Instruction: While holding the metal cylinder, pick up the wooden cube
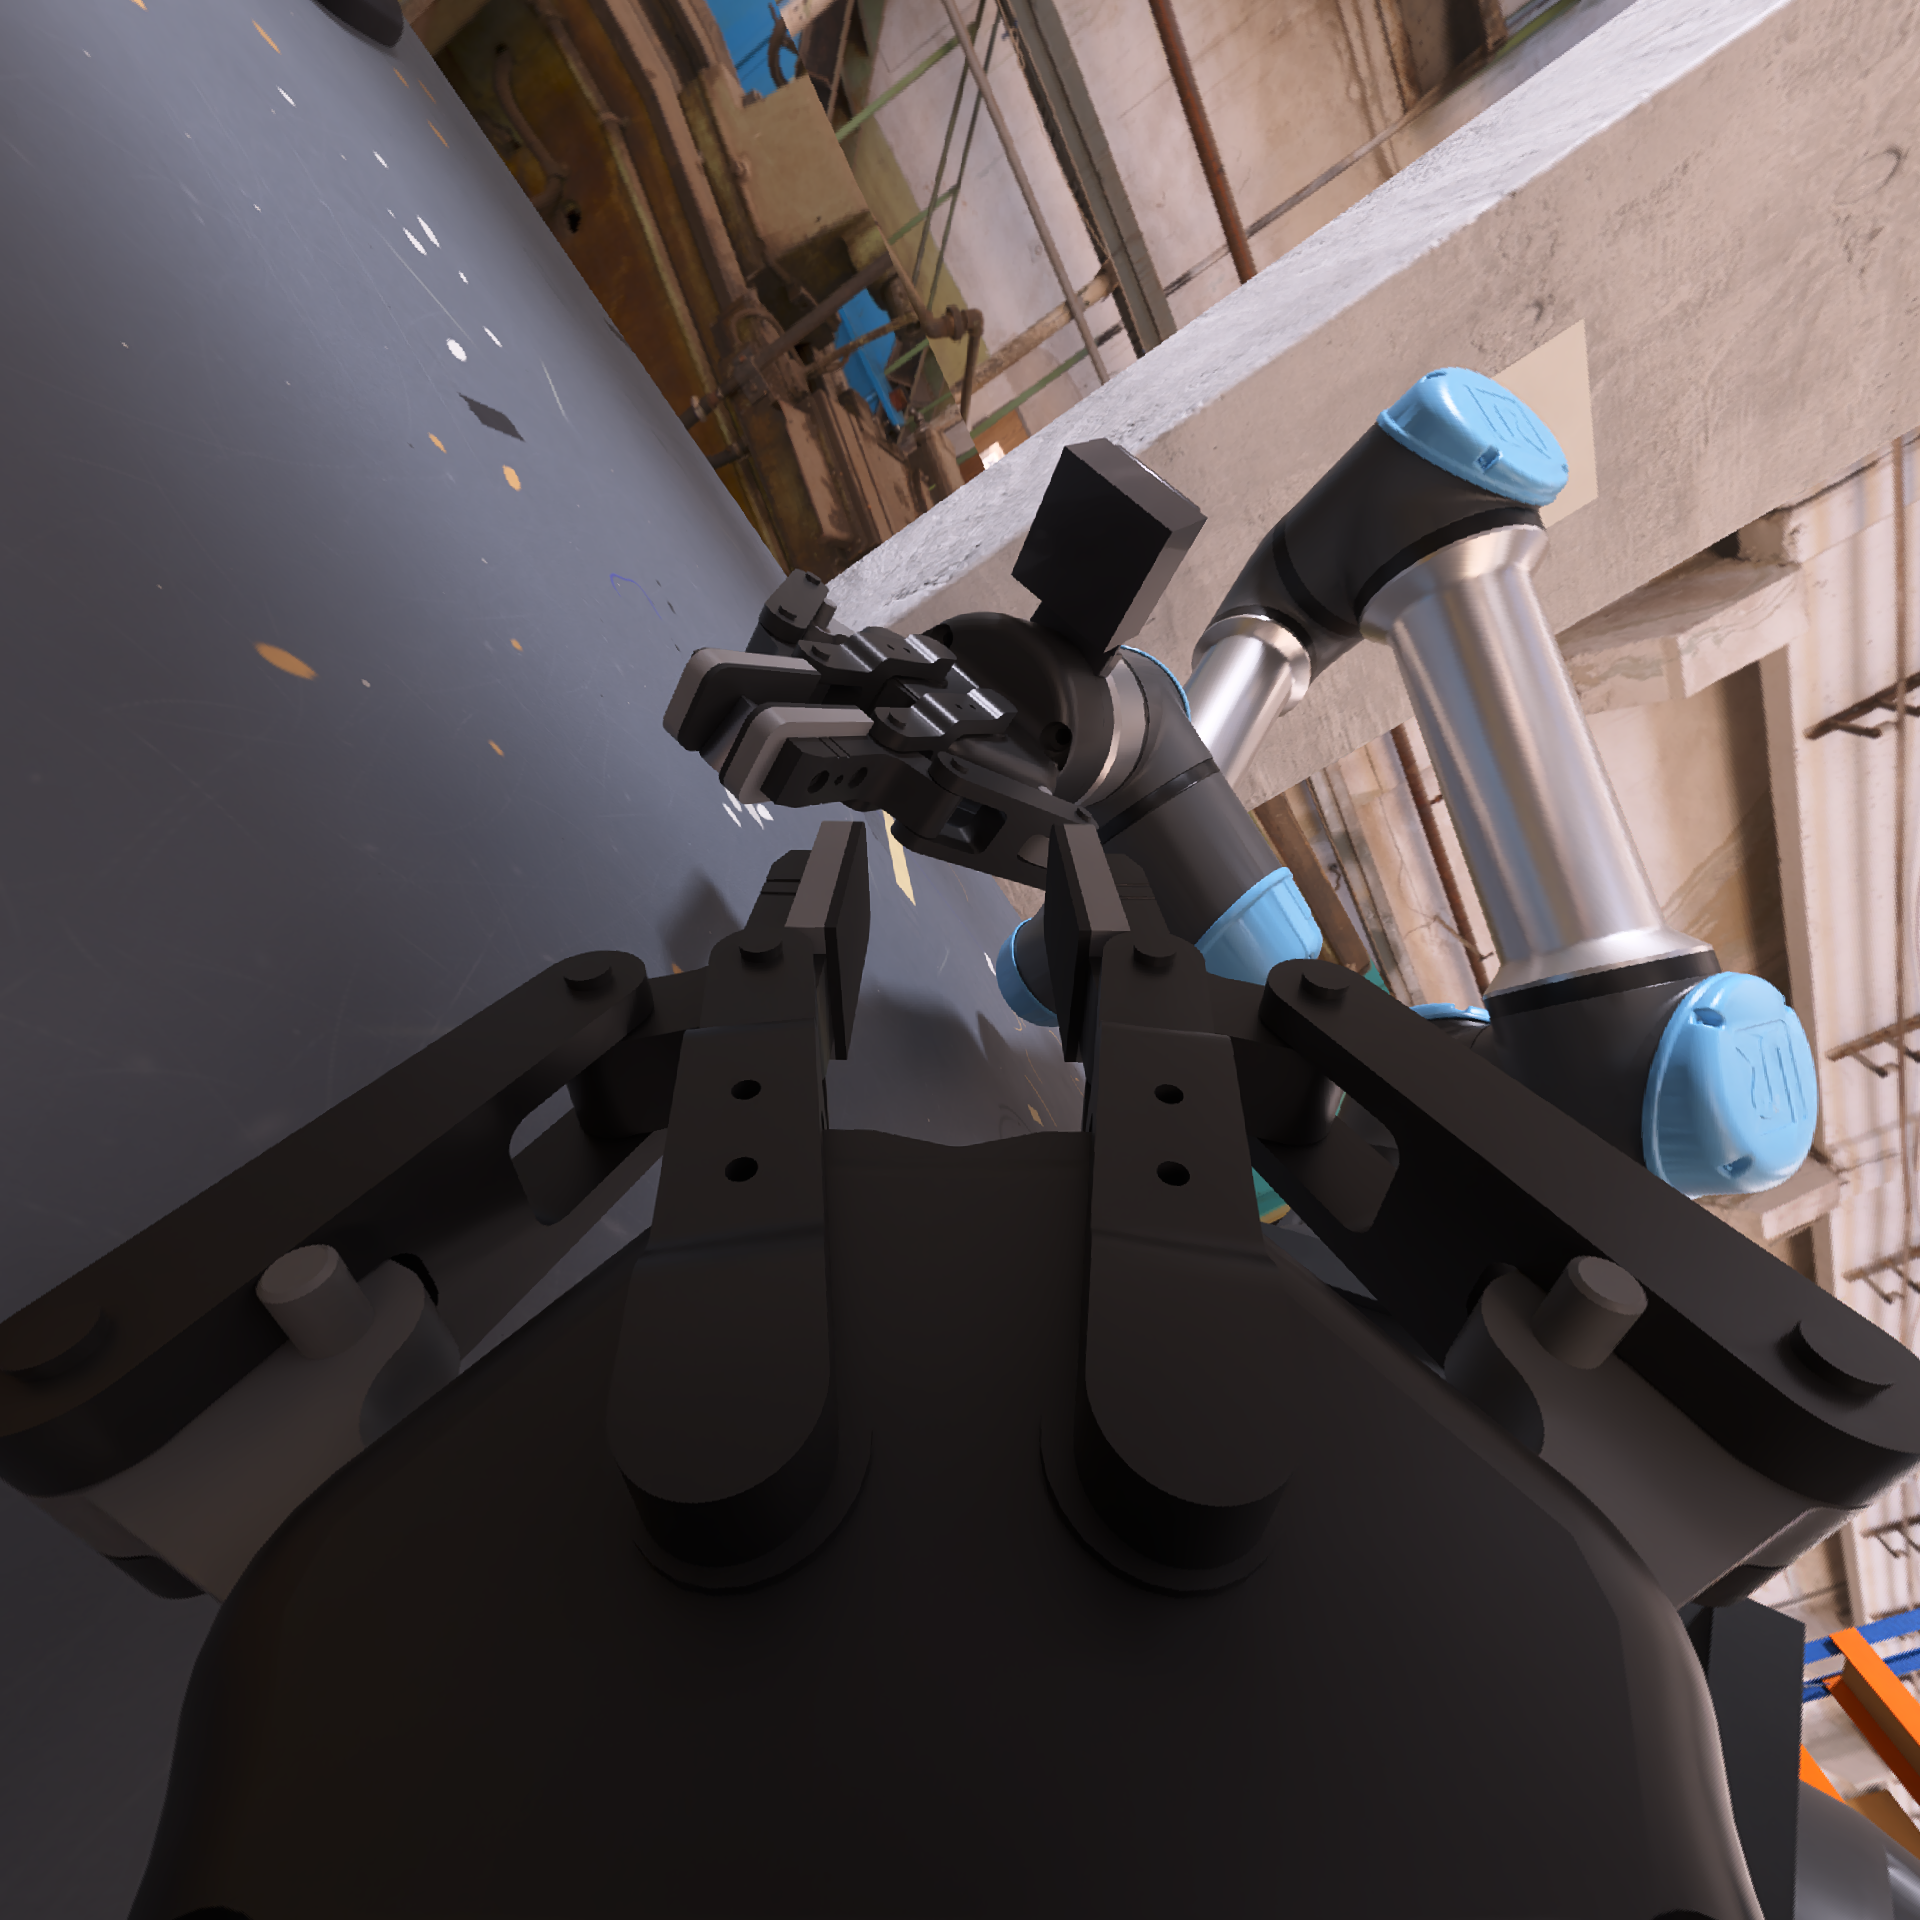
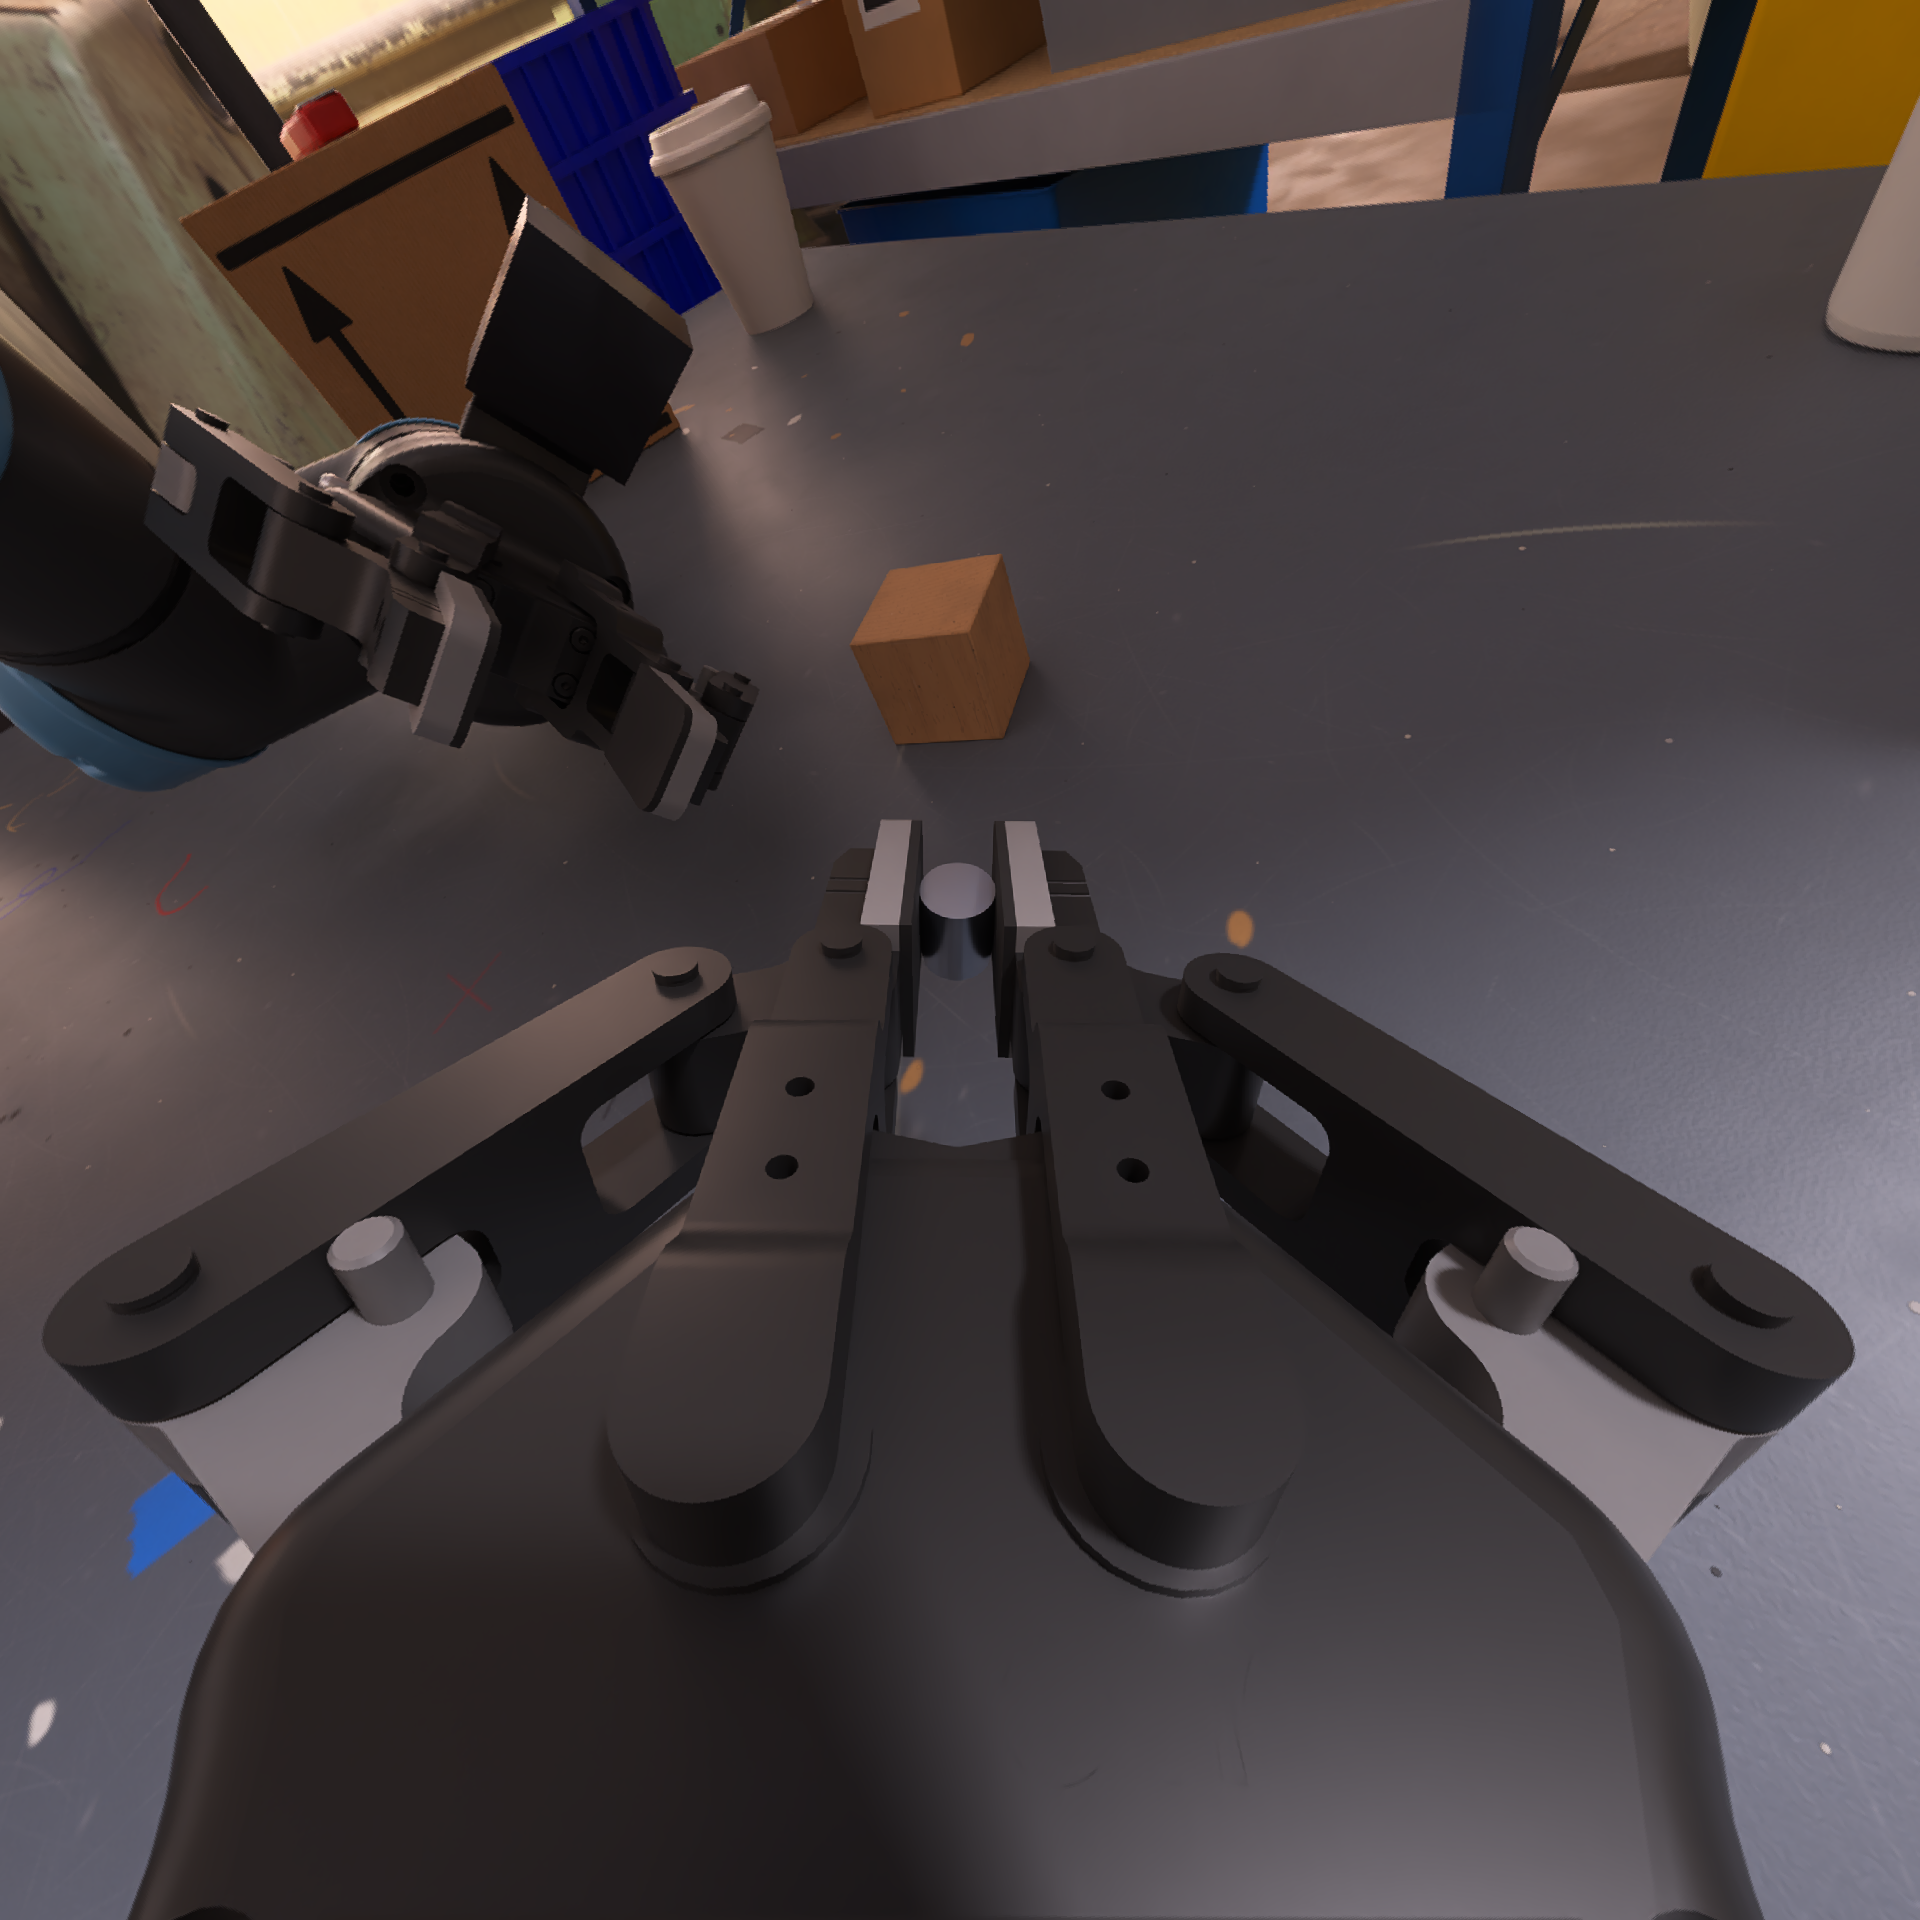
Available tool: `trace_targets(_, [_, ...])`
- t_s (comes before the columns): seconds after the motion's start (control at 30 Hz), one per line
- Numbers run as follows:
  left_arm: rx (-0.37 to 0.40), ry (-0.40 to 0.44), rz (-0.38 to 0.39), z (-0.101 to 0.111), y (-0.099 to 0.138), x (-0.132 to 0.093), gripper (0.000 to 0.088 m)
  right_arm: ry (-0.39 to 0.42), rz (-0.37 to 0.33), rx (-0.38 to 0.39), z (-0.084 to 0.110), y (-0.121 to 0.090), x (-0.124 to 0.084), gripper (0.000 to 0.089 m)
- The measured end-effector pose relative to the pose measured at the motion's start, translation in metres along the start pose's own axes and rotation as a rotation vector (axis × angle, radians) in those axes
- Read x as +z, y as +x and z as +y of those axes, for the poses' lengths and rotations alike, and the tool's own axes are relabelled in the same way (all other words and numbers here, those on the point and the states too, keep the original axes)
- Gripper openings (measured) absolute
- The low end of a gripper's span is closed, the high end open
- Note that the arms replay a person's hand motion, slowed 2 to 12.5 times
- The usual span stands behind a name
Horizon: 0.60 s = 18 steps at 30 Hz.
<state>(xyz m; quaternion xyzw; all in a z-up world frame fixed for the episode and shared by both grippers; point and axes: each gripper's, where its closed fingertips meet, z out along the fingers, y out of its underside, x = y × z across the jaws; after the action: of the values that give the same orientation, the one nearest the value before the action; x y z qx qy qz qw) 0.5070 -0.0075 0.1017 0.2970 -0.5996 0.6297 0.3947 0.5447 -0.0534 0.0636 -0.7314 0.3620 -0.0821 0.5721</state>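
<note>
Metal cylinder sits pinched in the right gripper, wooden cube rests on the table just ahead, so I'd swing the empty, part-open left gripper over, widen, and square up to its faces.

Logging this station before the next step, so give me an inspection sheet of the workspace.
Surface: grey table, scuffed, flecked with paint.
Job's things: metal cylinder clamped upright in right gripper; wooden cube on the table, untouched.
Clutter: paper cup; white cone-shaped object at the far right edge.
Grippers: left gripper jaws apart, holding nothing.
Cables: nothing seen.
Surroundings: cardboard boxes, blue crate, concrete beam.
</note>
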Motion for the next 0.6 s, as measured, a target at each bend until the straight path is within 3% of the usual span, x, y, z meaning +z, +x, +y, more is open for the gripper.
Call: trace_targets(0.6, [0.0,-0.002,0.002,0.0,0.0003,0.0,0.0312,0.005,-0.018,0.049,-0.0007,0.0013,-0.0005,0.012])
